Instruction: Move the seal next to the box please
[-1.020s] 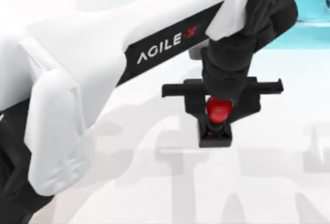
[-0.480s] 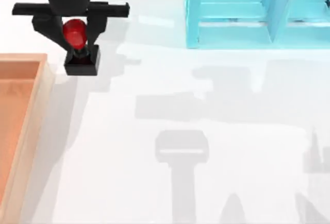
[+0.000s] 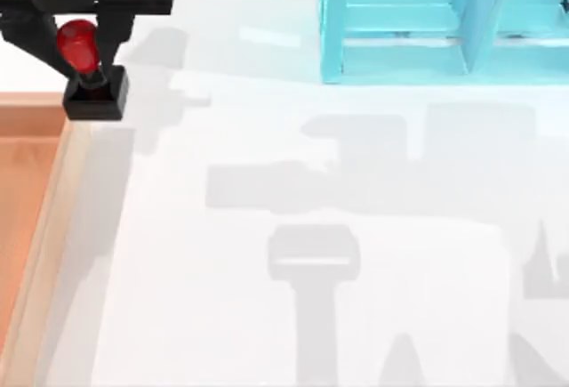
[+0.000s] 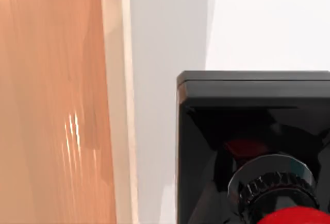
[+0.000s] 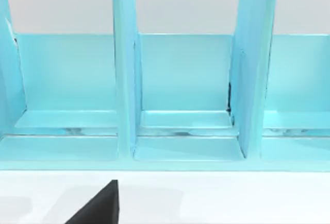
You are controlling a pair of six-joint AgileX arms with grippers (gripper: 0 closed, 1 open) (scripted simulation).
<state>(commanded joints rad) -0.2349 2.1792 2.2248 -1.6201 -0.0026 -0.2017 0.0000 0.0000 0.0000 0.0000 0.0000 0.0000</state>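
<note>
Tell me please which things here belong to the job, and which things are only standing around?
Belong to the job:
- seal, held by the left gripper just past the box's far right corner
- box, at the table's left edge

Only standing around:
- light blue shelf unit, at the back of the table

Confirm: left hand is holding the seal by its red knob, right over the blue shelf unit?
Not over the shelf. In the top view the left hand holds the seal by its red knob beside the wooden box, at its far corner. The blue shelf unit stands well to the right.
</note>
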